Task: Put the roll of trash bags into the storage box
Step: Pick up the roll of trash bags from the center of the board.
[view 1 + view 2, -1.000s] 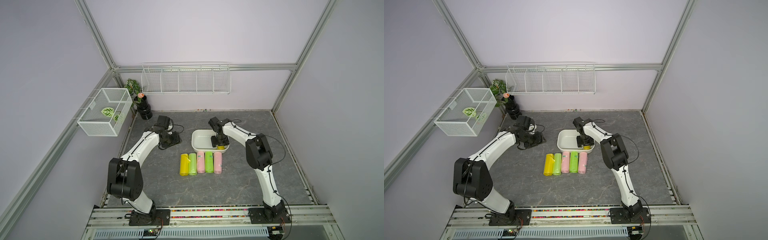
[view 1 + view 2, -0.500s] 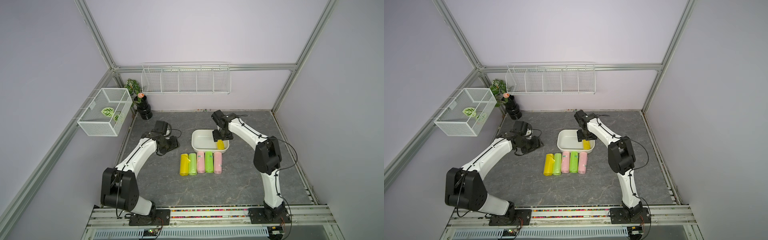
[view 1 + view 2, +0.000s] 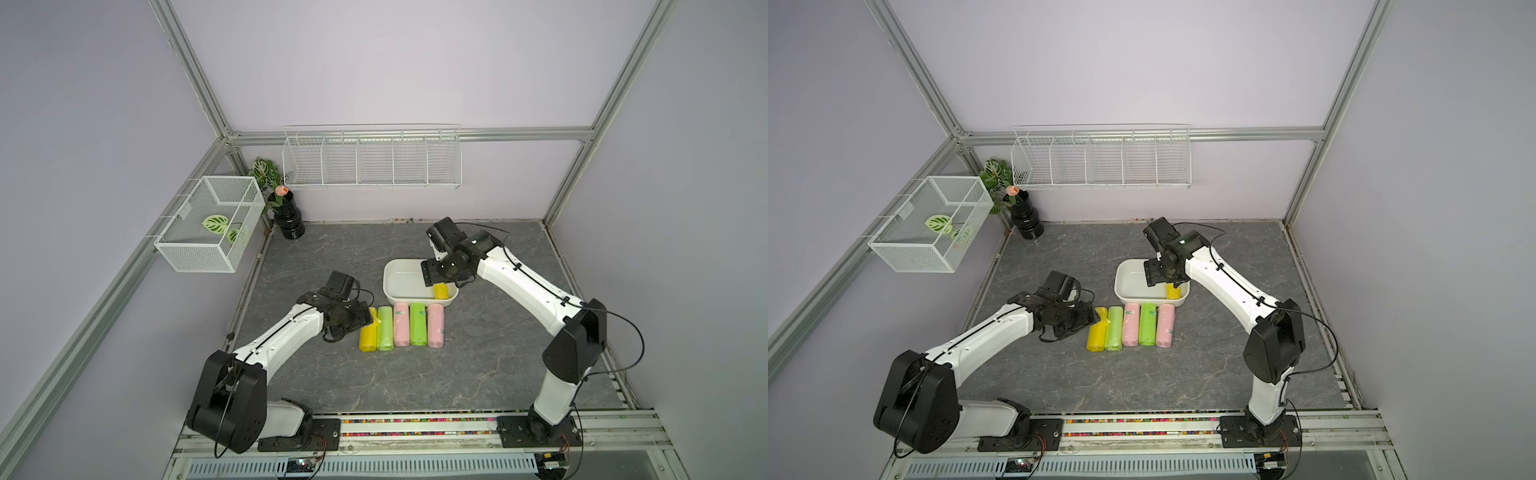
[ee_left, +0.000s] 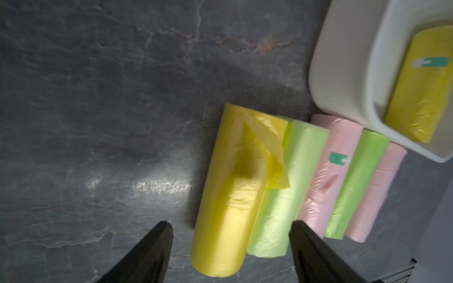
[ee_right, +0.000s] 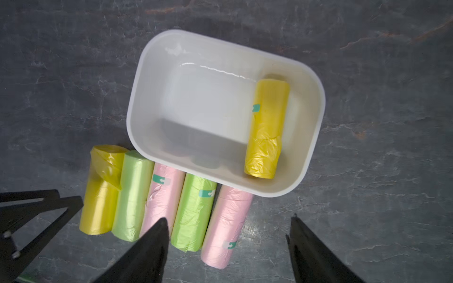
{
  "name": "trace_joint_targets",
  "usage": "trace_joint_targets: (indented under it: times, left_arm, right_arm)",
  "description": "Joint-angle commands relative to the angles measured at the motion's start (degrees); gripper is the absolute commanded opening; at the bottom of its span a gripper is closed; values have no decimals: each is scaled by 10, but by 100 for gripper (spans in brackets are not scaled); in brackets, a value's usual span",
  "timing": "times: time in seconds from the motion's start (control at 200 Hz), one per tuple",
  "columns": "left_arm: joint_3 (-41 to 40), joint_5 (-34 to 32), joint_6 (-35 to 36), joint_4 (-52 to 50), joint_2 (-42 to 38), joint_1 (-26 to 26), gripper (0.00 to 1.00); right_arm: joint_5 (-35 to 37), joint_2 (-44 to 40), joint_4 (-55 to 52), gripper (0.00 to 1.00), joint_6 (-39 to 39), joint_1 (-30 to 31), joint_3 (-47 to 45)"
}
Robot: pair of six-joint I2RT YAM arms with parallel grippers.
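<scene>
I can read no words or numbers. I see only small teal stickers (image 5: 161, 180) with a white arrow. One is on the yellow roll (image 5: 266, 137) in the box (image 5: 157, 61). At the box's 6 o'clock, the mid pink roll (image 5: 159, 208), bright green roll (image 5: 191, 220) and end pink roll (image 5: 224, 220) each have one.

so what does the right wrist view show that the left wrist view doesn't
Right wrist only: the whole storage box, the boxed yellow roll end to end, and the open right gripper. Left wrist only: the left gripper's open gap framing the end of the loose yellow roll. Both: the row of five rolls beside the box, and a teal label on the boxed roll.
</scene>
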Motion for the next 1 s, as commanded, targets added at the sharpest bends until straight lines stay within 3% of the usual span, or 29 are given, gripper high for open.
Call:
trace_joint_targets:
  times: [0.0, 0.45, 0.57, 0.8, 1.0]
  left_arm:
    - [0, -26, -16, 20, 10, -4, 80]
    - [13, -40, -3, 28, 78, -44, 78]
    - [16, -47, -1, 25, 103, -46, 69]
    - [23, -60, 4, 14, 112, -47, 41]
    - [46, -76, 7, -19, 88, -47, 35]
  right_arm:
    - [-5, -21, 22, 79, 22, -2, -48]
    - [-11, -20, 26, 79, 31, -2, -79]
    - [-9, -19, 27, 79, 30, -2, -81]
    - [-10, -19, 30, 79, 32, -2, -89]
    - [-13, -19, 33, 79, 33, -2, -91]
